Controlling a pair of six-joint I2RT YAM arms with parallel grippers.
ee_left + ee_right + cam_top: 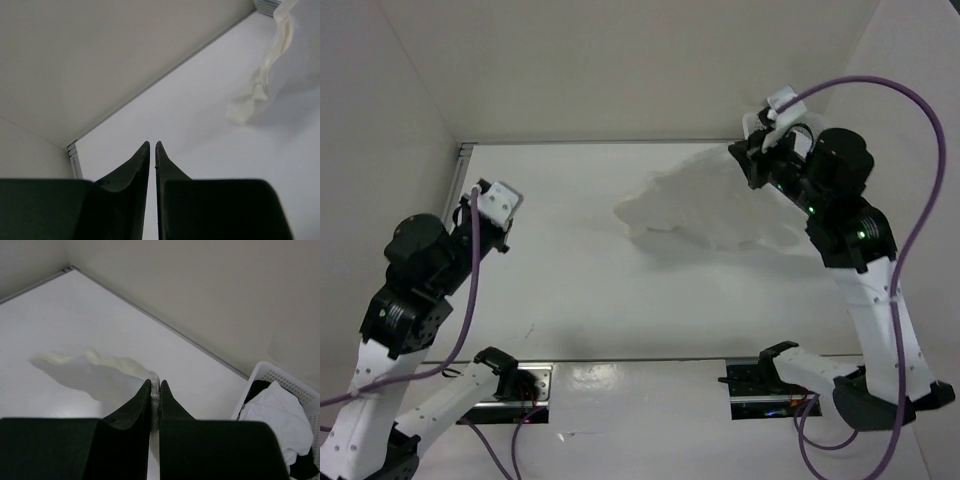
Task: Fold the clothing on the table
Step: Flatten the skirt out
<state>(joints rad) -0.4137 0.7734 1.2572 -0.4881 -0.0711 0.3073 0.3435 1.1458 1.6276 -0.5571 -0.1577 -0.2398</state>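
Skirt: the white pleated skirt (710, 205) hangs toward the far right corner of the table (570, 290). One end is lifted and the rest hangs in the air, swung out to the left above the surface. The pleats are too washed out to make out.
Right gripper: the right gripper (155, 386) is pinched on the skirt's raised end, with a sliver of white cloth showing between its tips. It hangs above the surface, close to the grey edge strip (600, 142) along the far side.
Why held so: probably so that the cloth's own weight draws it out, ready to be laid flat before any fold.
Left gripper: the left gripper (153, 146) is raised near the left edge, well apart from the skirt. Its fingers are almost touching, with only a slit between them, and they hold nothing.
Why there: it looks parked out of the way, facing across the table toward the hanging cloth, in a position to take a second corner.
Basket: a white lattice basket (265, 377) holding plain white cloth (275, 410) and something dark shows clearly only in the right wrist view. Whether it stands on the table cannot be told.
Stage: early, since no fold is visible.
Next need: spreading the skirt flat, which likely calls for a second grip. The left fingers would have to part first.
Risk: thin fabric on a single pinch may slip, or the hanging cloth may bunch up instead of opening out.
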